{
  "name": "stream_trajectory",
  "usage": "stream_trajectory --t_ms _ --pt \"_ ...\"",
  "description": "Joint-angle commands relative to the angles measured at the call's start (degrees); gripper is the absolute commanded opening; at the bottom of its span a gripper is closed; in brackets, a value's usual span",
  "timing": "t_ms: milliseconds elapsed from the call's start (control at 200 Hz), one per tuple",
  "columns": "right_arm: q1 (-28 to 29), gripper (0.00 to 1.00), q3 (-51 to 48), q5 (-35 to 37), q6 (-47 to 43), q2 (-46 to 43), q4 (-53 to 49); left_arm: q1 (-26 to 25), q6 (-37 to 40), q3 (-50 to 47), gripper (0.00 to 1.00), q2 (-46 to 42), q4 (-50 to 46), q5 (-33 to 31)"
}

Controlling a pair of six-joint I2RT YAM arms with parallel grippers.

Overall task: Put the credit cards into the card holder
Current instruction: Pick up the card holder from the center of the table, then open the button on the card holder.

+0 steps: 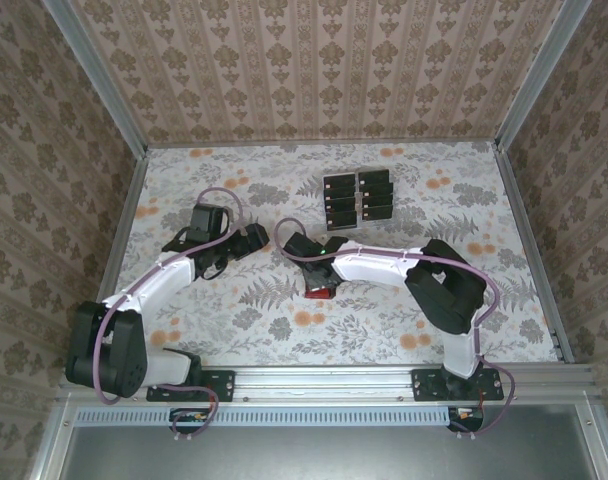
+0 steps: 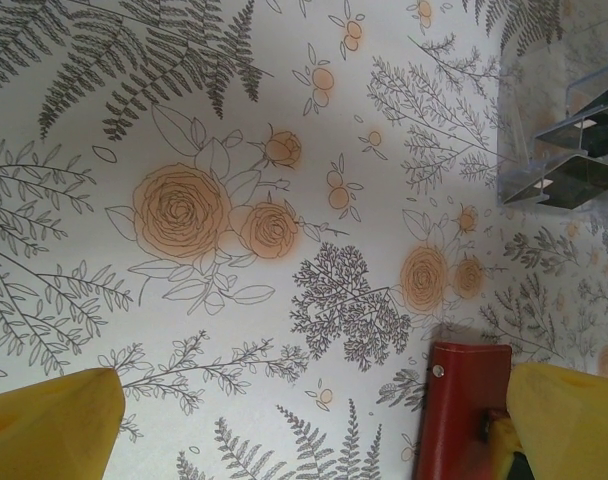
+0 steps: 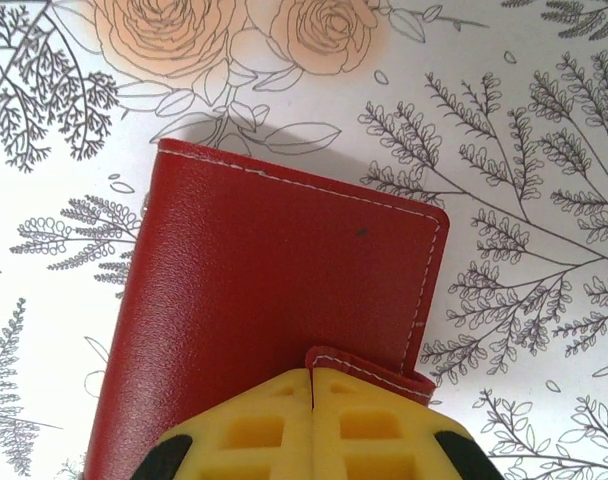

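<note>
While the red card holder (image 3: 264, 280) lies closed and flat near the middle of the floral table (image 1: 244, 330), the right gripper (image 3: 312, 392) has its fingers squeezed together right at the snap tab (image 3: 379, 368). Just beside the holder, the left gripper (image 2: 314, 405) is spread wide with nothing in it. Further back, well apart, the dark credit cards (image 1: 359, 200) sit in a clear stand (image 2: 559, 150).

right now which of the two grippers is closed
The right gripper: its yellow fingers meet with no gap at the snap tab of the red card holder. The left gripper is open, fingers spread wide apart.
</note>
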Motion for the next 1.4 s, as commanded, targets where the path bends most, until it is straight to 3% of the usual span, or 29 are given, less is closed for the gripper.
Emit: stream_trajectory --t_ms 0,485,960,1395 --pt "-1.1 0.00 -3.0 -0.8 -1.1 -3.0 0.8 -0.9 0.2 -0.7 1.00 -1.2 1.5 1.6" --pt "-3.8 0.00 -11.6 -8.8 1.2 -14.4 11.7 -7.0 -6.4 -2.4 1.00 4.8 14.1 5.3" --pt "-5.0 0.00 -12.6 -13.9 3.9 -20.0 15.4 -14.2 -13.6 -2.8 1.00 12.3 27.5 6.9" --pt "-5.0 0.00 -11.4 -15.6 4.8 -20.9 16.3 -17.1 -16.8 -3.7 0.81 14.5 34.7 7.0"
